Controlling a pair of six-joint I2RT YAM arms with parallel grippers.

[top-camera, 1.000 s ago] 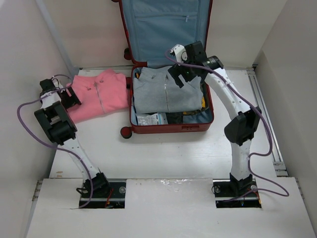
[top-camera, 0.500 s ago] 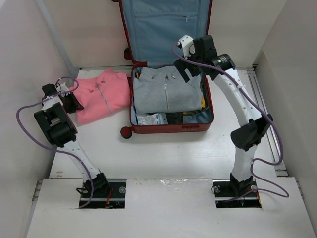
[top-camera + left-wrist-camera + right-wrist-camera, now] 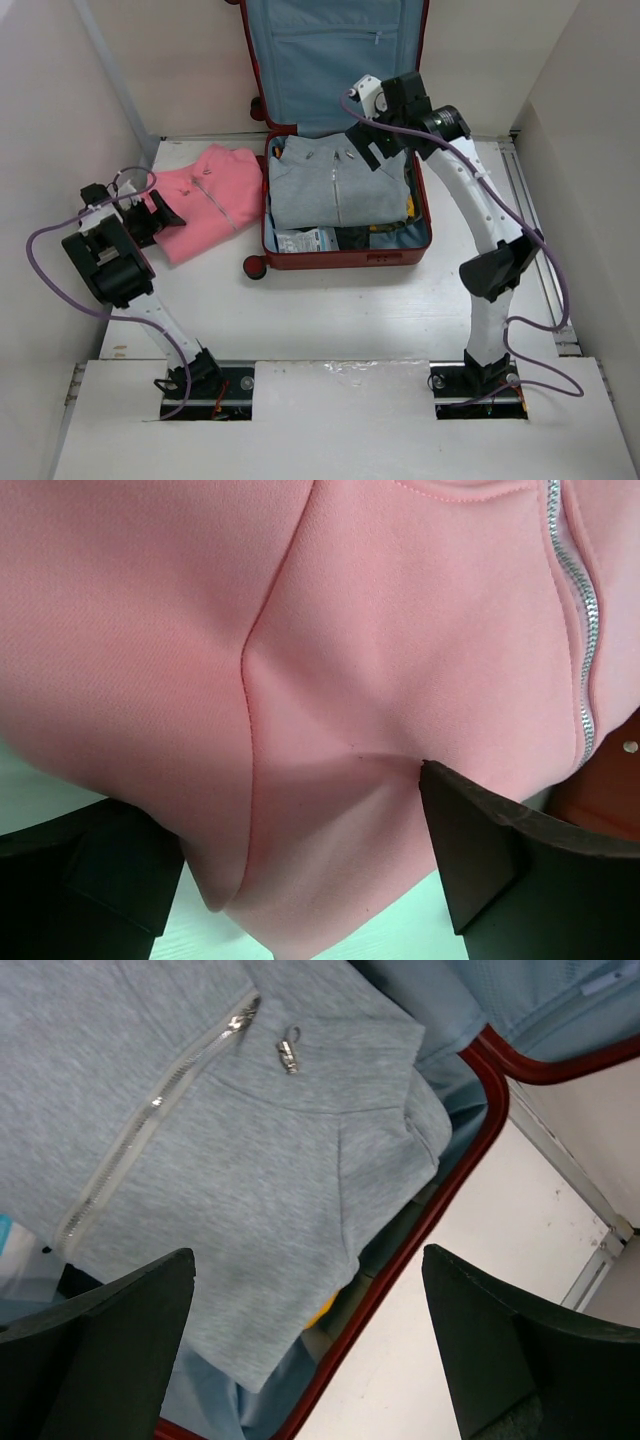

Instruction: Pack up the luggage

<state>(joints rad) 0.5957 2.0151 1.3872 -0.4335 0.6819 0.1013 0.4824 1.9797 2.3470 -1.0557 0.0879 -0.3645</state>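
Observation:
The luggage [image 3: 345,258] lies open mid-table, its dark-red lid with blue lining [image 3: 330,60] standing up at the back. A folded grey zip jacket [image 3: 330,190] lies on top inside it and also shows in the right wrist view [image 3: 200,1160]. A pink zip jacket [image 3: 205,195] lies on the table left of the luggage. My left gripper [image 3: 160,215] is low at its near-left edge, and the pink cloth [image 3: 330,680] lies between the wide-apart jaws [image 3: 300,880]. My right gripper [image 3: 375,150] hovers open and empty over the luggage's back-right rim [image 3: 440,1190].
A white-and-blue packet [image 3: 305,241], dark items [image 3: 355,238] and something yellow [image 3: 410,205] lie in the luggage under the grey jacket. A wheel [image 3: 255,267] sticks out at its near-left corner. White walls close in on both sides, and a rail [image 3: 530,220] runs along the right.
My left gripper has moved nearer and right along the pink jacket's edge, and the jacket has shifted slightly. My right gripper has lifted off the grey jacket and swung back toward the rear right.

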